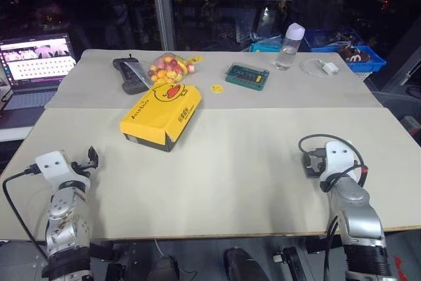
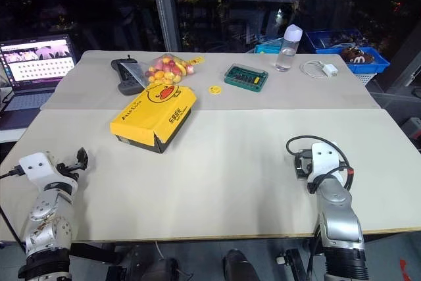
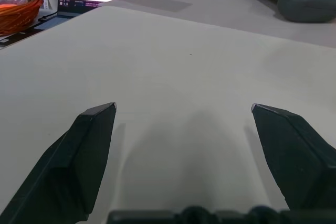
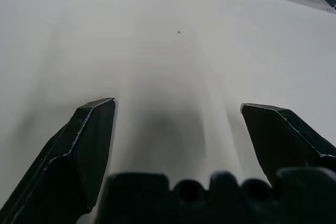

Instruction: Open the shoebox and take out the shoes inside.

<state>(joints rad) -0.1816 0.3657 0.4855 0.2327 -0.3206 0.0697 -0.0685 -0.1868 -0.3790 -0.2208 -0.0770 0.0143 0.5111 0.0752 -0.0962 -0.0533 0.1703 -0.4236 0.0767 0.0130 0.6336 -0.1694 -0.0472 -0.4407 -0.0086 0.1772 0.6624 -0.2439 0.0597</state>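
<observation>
The shoebox [image 1: 161, 116] is lying closed in the upper left-centre of the head view, set at an angle on the table [image 1: 250, 162], its yellow duck-face lid turned up and a short black side with a label facing the near edge. The shoes are being kept out of sight by the shut lid, so nothing of them can be told. Just behind the box a bag of coloured balls [image 1: 171, 68] is resting close to its far end, whether touching cannot be made out, with a dark handheld device [image 1: 131, 74] beside it; a small yellow disc [image 1: 216, 87], a green flat case [image 1: 247, 76], a clear bottle [image 1: 289, 47] and a white cable [image 1: 320, 68] are spread further right, and a laptop [image 1: 36, 70] is glowing at the left edge. The left gripper [image 3: 184, 109] is being held low at the lower left, well apart from the box, its fingers spread wide over bare table; the right gripper [image 4: 177, 106] is likewise being held at the lower right with fingers spread and nothing between them. The step in hand is judged to be the approach: the box is probably best steadied with one gripper while the lid's free edge is lifted with the other. Which long side carries the hinge is hard to make out, and the lettering is too small to be read.
</observation>
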